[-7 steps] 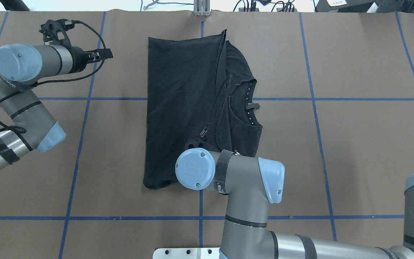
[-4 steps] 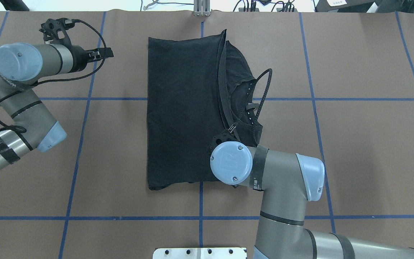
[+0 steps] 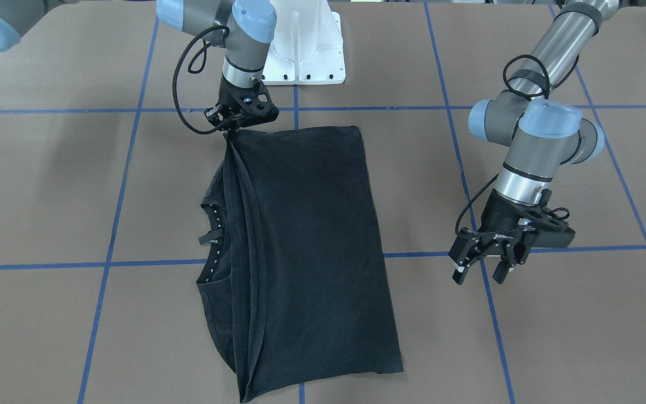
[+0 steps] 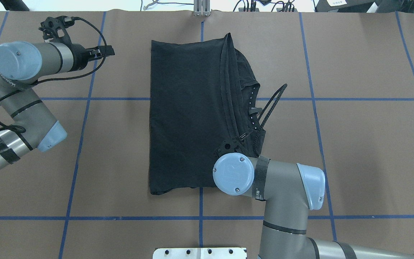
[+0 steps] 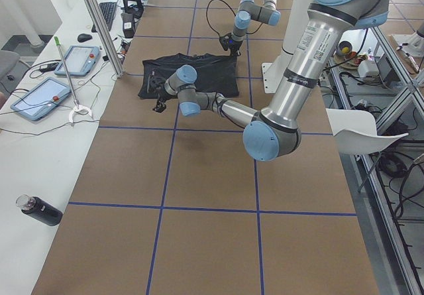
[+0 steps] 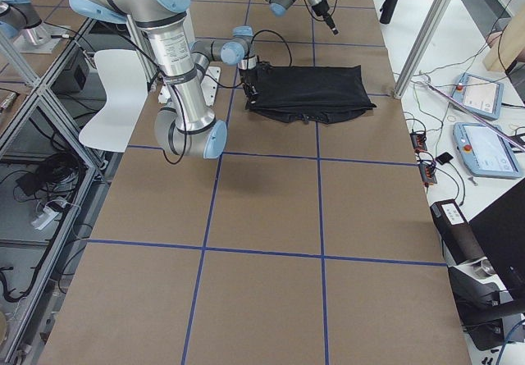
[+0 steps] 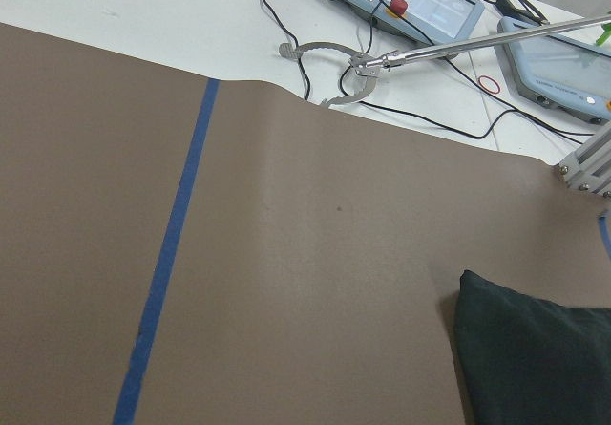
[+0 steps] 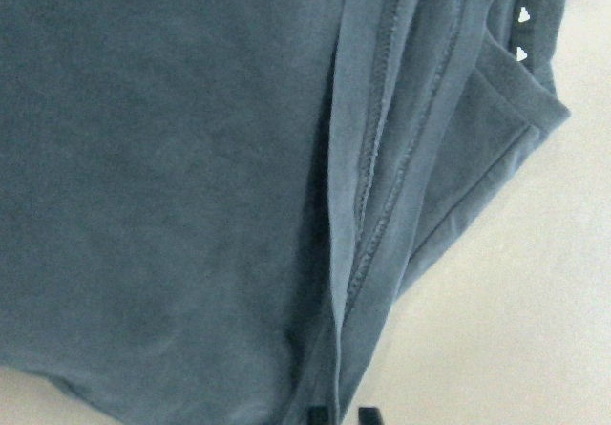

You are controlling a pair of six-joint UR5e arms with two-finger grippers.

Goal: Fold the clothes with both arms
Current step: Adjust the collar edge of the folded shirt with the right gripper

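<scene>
A black T-shirt lies folded lengthwise in the middle of a brown table marked with a grid of blue tape lines. Its long axis runs from the robot's near side toward the far edge. The broad folded panel covers the left and centre of the garment. Along its right side several stitched hem edges stack together in a narrow band, and beyond them the collar, with a row of small white marks inside it, pokes out to the right. The right gripper points down at the shirt's near right corner, where the stacked edges gather to a point just under it. In the right wrist view those edges run down between the two dark fingertips, which sit close together on the cloth, so the claw is clamped on the fabric. The right arm's wrist hangs over the near right part of the shirt and hides that corner from overhead. The left gripper hovers above bare table well to the left of the shirt — its two fingers are spread apart and hold nothing. Its wrist camera sees tabletop, one blue line, a far left corner of the shirt and, beyond the table edge, a white bench with devices and cables. The white pedestal base sits at the near edge — just behind the right gripper.
</scene>
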